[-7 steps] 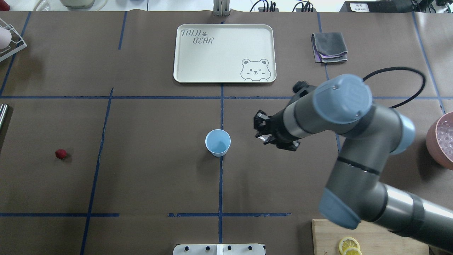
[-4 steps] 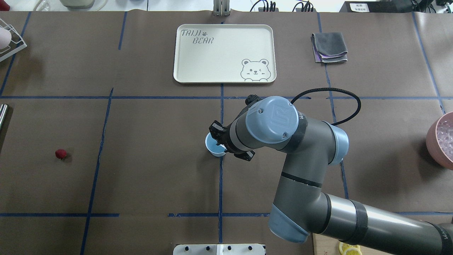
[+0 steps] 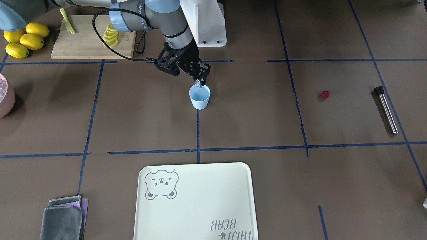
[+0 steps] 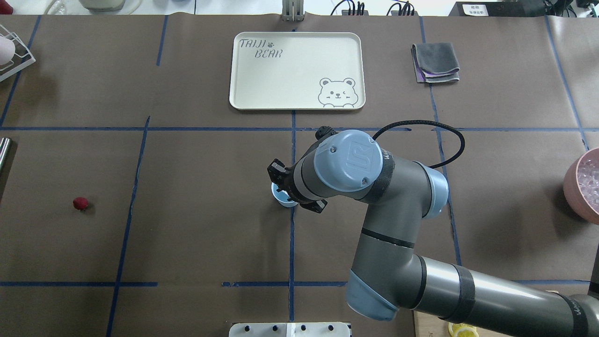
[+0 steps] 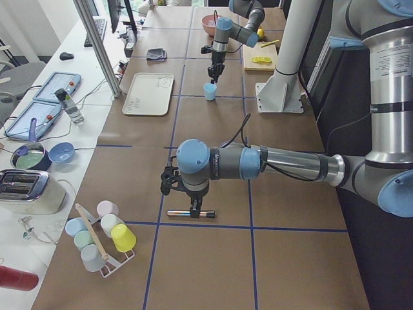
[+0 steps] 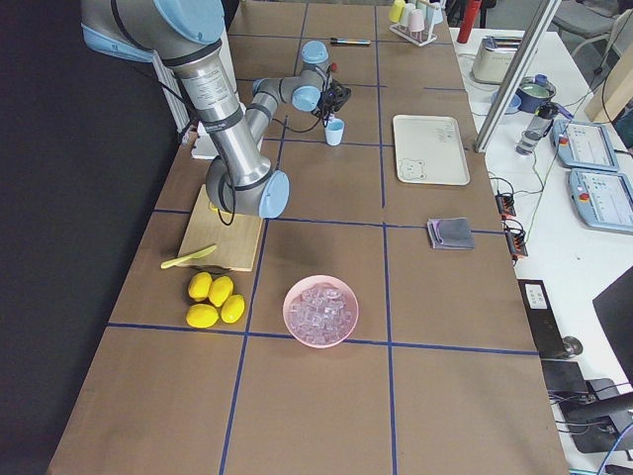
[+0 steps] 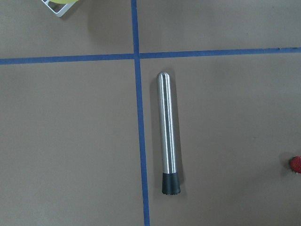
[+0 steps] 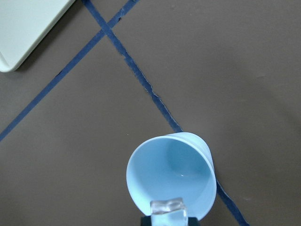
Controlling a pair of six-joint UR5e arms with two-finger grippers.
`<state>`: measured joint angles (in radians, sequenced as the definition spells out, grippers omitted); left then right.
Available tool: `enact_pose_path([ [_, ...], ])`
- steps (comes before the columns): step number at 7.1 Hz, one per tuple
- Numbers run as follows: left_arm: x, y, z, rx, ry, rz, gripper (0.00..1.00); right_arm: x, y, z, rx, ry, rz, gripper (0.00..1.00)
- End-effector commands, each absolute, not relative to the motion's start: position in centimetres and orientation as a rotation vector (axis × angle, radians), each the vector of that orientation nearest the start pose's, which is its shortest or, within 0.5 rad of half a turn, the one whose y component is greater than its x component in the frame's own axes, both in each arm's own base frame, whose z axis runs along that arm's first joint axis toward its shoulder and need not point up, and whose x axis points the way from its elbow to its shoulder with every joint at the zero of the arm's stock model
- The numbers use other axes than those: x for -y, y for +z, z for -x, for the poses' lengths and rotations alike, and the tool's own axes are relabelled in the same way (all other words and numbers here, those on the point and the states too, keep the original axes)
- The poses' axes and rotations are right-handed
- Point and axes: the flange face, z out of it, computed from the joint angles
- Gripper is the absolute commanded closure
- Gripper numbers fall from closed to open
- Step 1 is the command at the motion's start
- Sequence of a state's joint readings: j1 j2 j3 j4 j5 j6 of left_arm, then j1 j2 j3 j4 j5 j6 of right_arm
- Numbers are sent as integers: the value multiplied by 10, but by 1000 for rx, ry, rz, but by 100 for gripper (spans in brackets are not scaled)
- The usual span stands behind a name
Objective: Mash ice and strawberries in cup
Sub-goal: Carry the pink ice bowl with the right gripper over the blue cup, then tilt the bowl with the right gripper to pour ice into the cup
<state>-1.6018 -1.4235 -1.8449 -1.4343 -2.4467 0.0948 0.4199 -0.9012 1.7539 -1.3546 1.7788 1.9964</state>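
Note:
The pale blue cup (image 3: 199, 98) stands upright at the table's middle, and its inside (image 8: 169, 174) looks bare. My right gripper (image 3: 199, 81) hangs just over the cup's rim on the robot's side, shut on a clear chunk of ice (image 8: 168, 207). More ice fills the pink bowl (image 6: 320, 311). The strawberry (image 4: 80, 202) lies alone on the table's left part and also shows at the left wrist view's edge (image 7: 296, 163). My left gripper (image 5: 193, 205) hovers over a steel muddler (image 7: 168, 132). I cannot tell whether it is open or shut.
A cream bear tray (image 4: 296, 70) and a folded grey cloth (image 4: 435, 62) lie beyond the cup. A cutting board (image 3: 86, 40) with lemon slices, a yellow knife (image 3: 67, 20) and whole lemons (image 3: 23, 40) sit by the robot's base. A rack of cups (image 5: 103, 232) stands at the left end.
My right arm has swung left with the ice, from a spot right of the cup to over its rim. The cup and strawberry have stayed put.

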Motion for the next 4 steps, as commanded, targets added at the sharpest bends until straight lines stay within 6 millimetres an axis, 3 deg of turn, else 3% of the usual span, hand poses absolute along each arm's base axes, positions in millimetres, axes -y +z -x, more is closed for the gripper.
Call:
enact_pose_path([
  [1,424,597,70,-875,54,-48,0,373,160,552,1088,661,171,54],
  [4,424,596,70,-875,55,-49,0,374,159,544,1095,658,168,40],
])
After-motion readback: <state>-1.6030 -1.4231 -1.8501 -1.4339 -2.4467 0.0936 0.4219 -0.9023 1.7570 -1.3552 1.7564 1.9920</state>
